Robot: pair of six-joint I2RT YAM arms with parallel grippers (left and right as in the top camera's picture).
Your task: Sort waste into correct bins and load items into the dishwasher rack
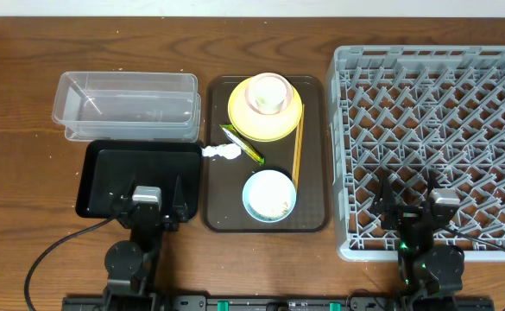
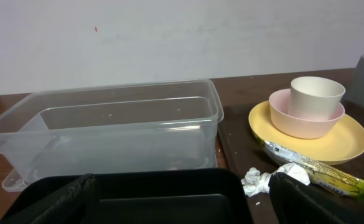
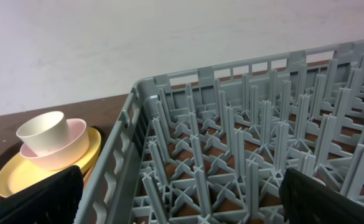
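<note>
left pincer (image 1: pixel 156 190) spread wide, empty; right pincer (image 1: pixel 407 192) likewise. crumpled tissue (image 2: pixel 254 180) lies just ahead and right of the left pincer, beside the wrapper (image 2: pixel 312 171). judged light, soft, compressible; pinch across its bulk.

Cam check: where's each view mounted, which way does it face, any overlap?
Overhead: above the table, straight down: tub, black tray, brown tray, rack; left claw, right claw at bottom.
Left wrist: low over black tray, facing the wall past the tub; own fingers bottom corners.
Right wrist: low over rack's near side, facing the wall; own fingers bottom corners.
Shared: both wrist views show white cup in pink cup on yellow plate.
</note>
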